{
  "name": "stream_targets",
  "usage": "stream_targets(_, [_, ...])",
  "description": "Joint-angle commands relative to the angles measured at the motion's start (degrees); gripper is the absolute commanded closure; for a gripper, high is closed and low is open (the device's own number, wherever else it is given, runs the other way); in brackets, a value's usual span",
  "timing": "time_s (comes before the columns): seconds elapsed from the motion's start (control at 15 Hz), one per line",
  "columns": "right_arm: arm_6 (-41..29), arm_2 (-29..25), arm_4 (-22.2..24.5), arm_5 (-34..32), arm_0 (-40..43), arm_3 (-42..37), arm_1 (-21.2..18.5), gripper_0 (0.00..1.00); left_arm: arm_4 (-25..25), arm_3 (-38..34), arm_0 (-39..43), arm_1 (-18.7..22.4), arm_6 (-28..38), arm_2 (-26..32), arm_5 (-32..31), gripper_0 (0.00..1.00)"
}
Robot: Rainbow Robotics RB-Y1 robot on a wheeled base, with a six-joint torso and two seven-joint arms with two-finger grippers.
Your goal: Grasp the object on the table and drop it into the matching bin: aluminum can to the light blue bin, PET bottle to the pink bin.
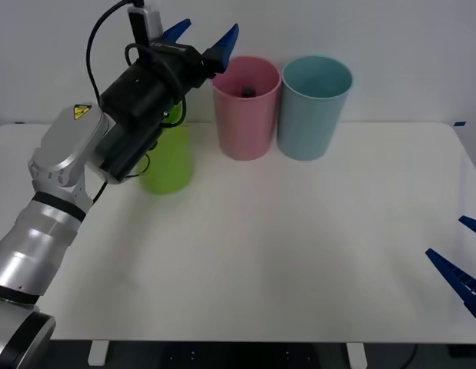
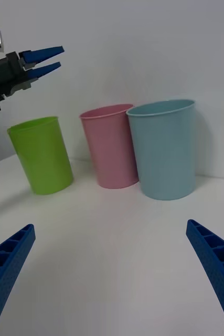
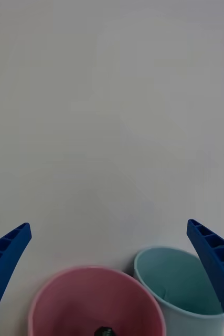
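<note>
the left gripper (image 1: 205, 35) hangs raised above the table (image 1: 299, 254), its blue fingers (image 1: 226, 38) spread wide and holding nothing, just beside the rim of the pink bin (image 1: 246, 127) on the side away from the light blue bin (image 1: 312, 123). the pet bottle (image 1: 247, 91) lies inside the pink bin, below and just ahead of the fingertips; only a small dark part of it shows down in the cup, and in the left wrist view the same dark spot (image 3: 104, 332) sits at the bottom of the pink opening. so the drop looks done, and the step in hand is, by the look of it, pulling the arm clear.

to do that well, the left arm should rise or draw straight back first rather than swing sideways, because the lime green bin (image 1: 167, 161) stands right under its forearm and the pink rim is near the fingers; a low sweep could tip either light cup. keeping the fingers spread is fine, as nothing is between them.

the right gripper (image 1: 464, 261) waits well apart, raised over the right side of the table, its fingers (image 2: 216, 262) also wide and empty.
</note>
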Motion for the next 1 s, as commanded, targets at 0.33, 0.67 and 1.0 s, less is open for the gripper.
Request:
stream_targets(0.33, [0.0,0.0,0.0,0.0,0.0,0.0,0.0,0.0,3.7,-7.2,11.2,6.6,-1.5,4.6,-9.5,0.0])
stream_targets(0.67, [0.0,0.0,0.0,0.0,0.0,0.0,0.0,0.0,4.2,-9.9,20.1,9.9,-2.8,12.6,-19.7,0.0])
stream_targets(1.0, [0.0,0.0,0.0,0.0,0.0,0.0,0.0,0.0,2.8,-11.0,28.5,12.2,-3.6,23.2,-30.8,0.0])
